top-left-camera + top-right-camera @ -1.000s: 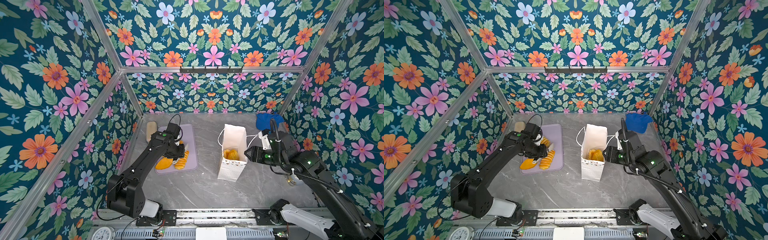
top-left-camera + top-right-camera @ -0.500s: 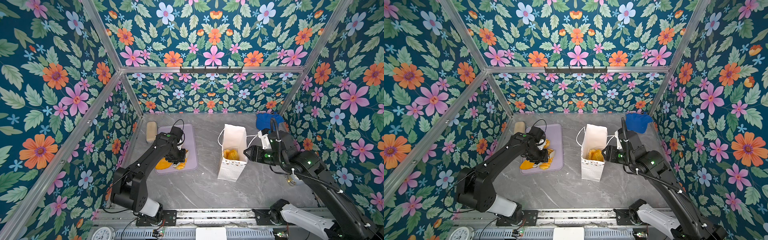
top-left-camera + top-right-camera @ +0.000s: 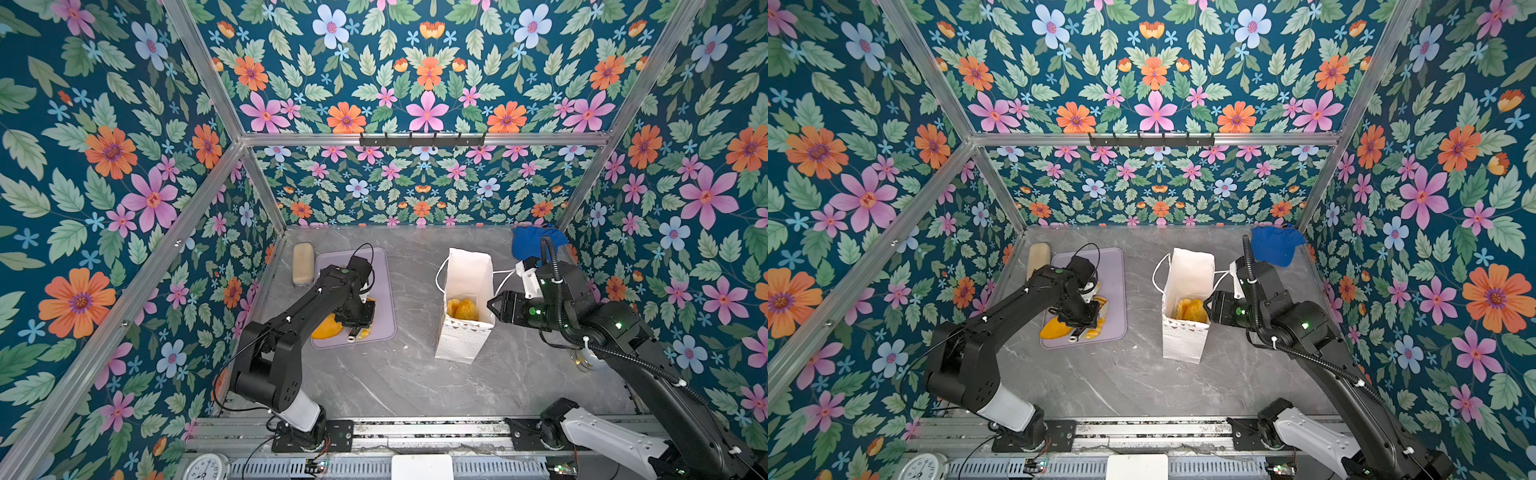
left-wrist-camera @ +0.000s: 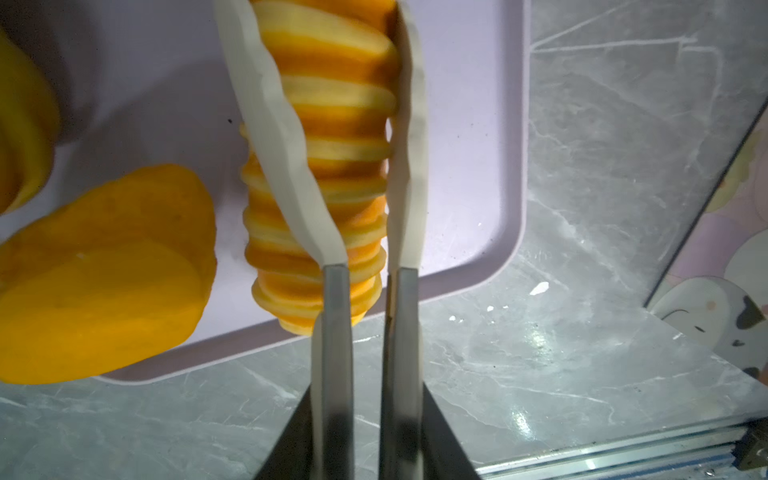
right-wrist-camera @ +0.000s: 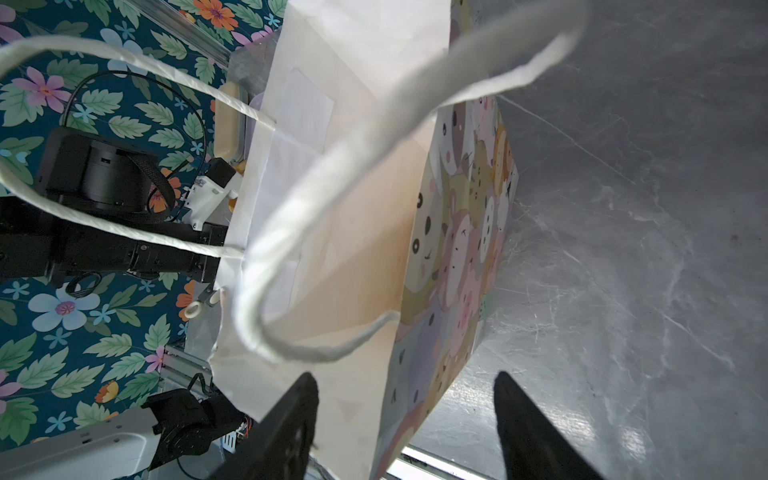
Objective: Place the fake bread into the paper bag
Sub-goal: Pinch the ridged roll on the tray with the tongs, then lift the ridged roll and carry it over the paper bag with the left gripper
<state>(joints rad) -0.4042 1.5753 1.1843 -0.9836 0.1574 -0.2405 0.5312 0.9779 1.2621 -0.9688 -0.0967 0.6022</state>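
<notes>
A grey marbled surface (image 3: 415, 374) carries a lilac tray (image 3: 384, 286) on its left side. Just beside the tray's far left corner lies a pale beige bar (image 3: 303, 264), close to the wall. A crumpled blue cap (image 3: 1275, 247) sits in the far right corner. Floral wallpaper (image 3: 415, 83) covers the walls, with a black hook rail (image 3: 422, 140) across the back. A white clock (image 3: 206, 467) shows at the near left edge.

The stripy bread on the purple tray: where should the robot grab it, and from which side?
Across its narrow middle, coming straight down from above. The stripy bread lies flat on the tray, long and thin, so one finger fits along each long side, and its ridges should help stop slipping. The left gripper straddles it that way.
</notes>
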